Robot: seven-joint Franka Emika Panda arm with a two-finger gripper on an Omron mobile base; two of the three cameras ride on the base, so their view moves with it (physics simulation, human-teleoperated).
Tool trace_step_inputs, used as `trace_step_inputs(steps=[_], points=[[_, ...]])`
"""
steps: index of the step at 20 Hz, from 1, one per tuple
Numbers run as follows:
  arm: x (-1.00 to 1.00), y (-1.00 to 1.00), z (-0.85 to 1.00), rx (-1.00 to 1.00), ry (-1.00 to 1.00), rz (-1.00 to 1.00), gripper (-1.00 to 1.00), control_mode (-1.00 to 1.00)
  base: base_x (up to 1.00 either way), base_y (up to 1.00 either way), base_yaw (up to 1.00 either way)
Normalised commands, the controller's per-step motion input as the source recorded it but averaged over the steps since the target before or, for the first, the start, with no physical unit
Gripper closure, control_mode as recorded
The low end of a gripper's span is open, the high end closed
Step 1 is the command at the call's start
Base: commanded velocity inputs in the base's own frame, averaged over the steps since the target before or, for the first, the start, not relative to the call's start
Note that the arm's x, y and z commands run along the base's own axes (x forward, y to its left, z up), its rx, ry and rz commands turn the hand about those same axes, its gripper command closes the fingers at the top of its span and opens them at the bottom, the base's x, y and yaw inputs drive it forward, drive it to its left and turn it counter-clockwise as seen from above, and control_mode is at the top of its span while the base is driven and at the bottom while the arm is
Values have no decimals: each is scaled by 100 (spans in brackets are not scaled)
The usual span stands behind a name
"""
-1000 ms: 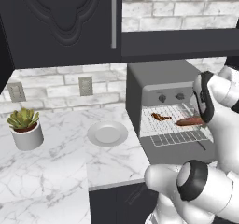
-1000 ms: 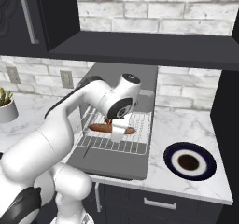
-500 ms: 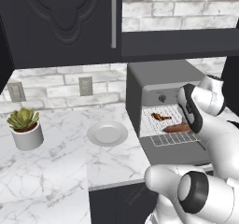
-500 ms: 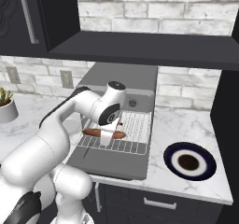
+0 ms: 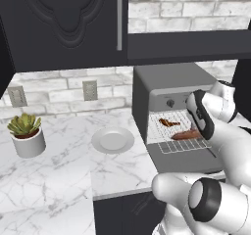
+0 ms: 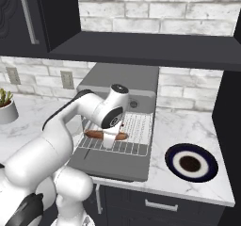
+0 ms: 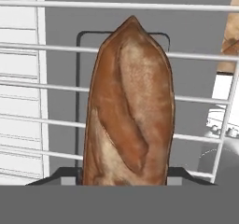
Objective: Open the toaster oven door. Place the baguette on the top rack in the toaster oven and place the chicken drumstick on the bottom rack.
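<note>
— Grey box on the marble counter [image 5: 59,190]: is that the toaster oven [image 5: 169,82]?

— Yes. The toaster oven door [image 6: 113,161] is folded down flat toward the robot, and a wire rack [image 6: 117,145] is drawn out over it.

— Where is the baguette [image 7: 130,111]?

— Over that pulled-out rack. In the hand view it runs up from between the finger tips, with the rack wires passing behind it. From the right base view it lies crosswise under the wrist, a reddish-brown stick [image 6: 96,134] sticking out on either side of the gripper [image 6: 109,139].

— So the pincer has it?

— It does not. The jaws stand about half apart on either side of the loaf.

— And the chicken drumstick [image 5: 168,122]?

— A small dark brown piece further back inside the oven cavity, seen in the left base view, above and behind the baguette [image 5: 185,134]. Which rack it lies on I cannot tell.

— Anything else on the counter?

— A white plate [image 5: 112,140] left of the oven, a potted plant [image 5: 27,133] further left, and a dark-rimmed plate [image 6: 190,163] on the right.
</note>
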Motion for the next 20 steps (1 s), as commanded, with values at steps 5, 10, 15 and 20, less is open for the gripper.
trace_step_inputs(steps=[5,10,15,20], points=[[5,-3,0,0,0,0,-100,-100,0,0,0],[-1,0,6,0,0,0,-100,-100,0,0,0],[-73,11,39,0,0,12,-100,-100,0,0,0],[-78,10,47,0,0,14,-100,-100,0,0,0]])
